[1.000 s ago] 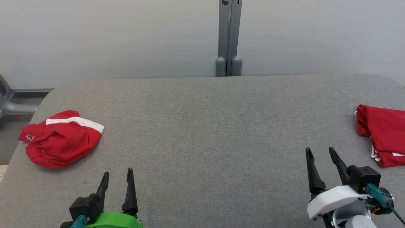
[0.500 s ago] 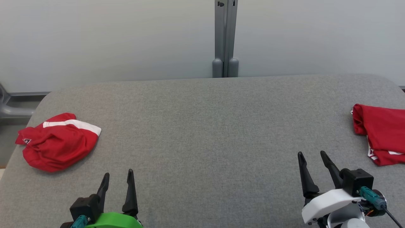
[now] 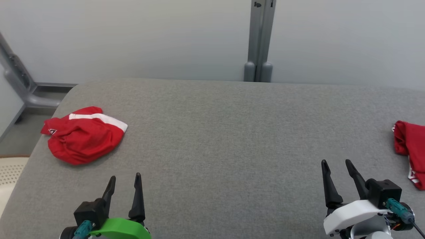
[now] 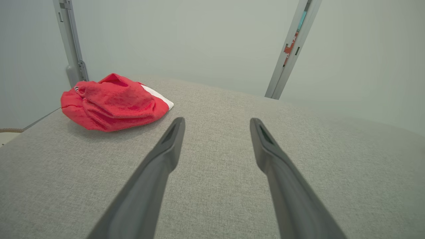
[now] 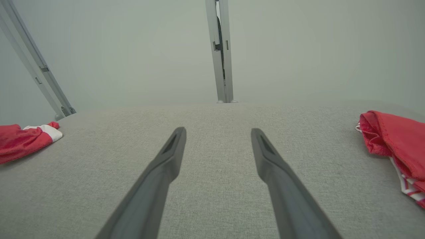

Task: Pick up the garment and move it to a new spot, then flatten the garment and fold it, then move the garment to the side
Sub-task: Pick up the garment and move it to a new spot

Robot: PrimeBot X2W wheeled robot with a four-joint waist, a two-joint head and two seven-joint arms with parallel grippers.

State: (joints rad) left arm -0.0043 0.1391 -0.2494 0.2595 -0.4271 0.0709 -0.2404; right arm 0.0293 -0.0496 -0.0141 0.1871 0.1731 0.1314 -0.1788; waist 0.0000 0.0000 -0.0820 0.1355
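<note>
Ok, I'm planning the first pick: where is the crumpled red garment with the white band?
In the head view the crumpled red garment lies near the left edge of the table, ahead and left of the open left claw, not touching it.

The head camera has swung leftward, so the whole head view has shifted. The grey post now stands further right, and the crumpled red garment sits nearer the frame's middle. The other red garment is cut more by the right edge. A slanted grey bar has entered the upper left.
</note>
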